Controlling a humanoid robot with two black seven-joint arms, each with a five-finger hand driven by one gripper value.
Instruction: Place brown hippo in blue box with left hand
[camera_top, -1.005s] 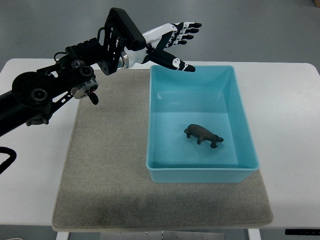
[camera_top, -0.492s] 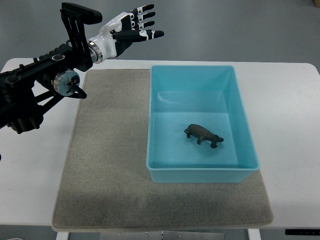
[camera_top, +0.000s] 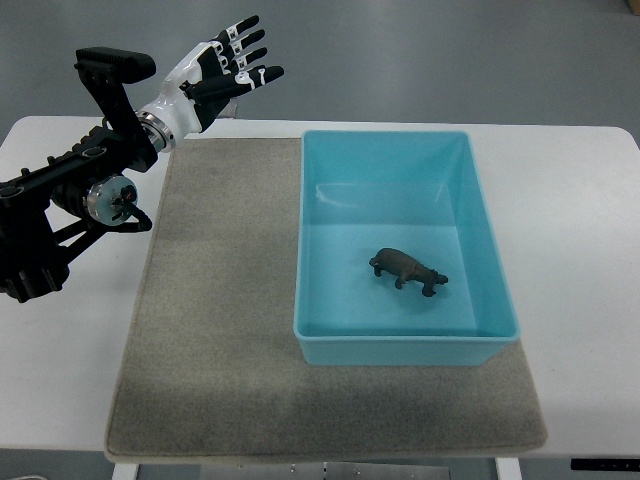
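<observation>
The brown hippo (camera_top: 407, 270) lies on the floor of the blue box (camera_top: 482, 230), near its middle, standing on its legs. My left hand (camera_top: 222, 70) is raised beyond the table's far left edge, well away from the box. Its fingers are spread and hold nothing. The left arm (camera_top: 80, 195) comes in from the left edge over the white table. The right arm is out of view.
The blue box stands on the right part of a grey mat (camera_top: 215, 330) that covers the middle of the white table (camera_top: 585, 250). The mat's left part is bare.
My left hand has drawn back from the box's far left corner to the left and away, staying open. The hippo has not moved.
</observation>
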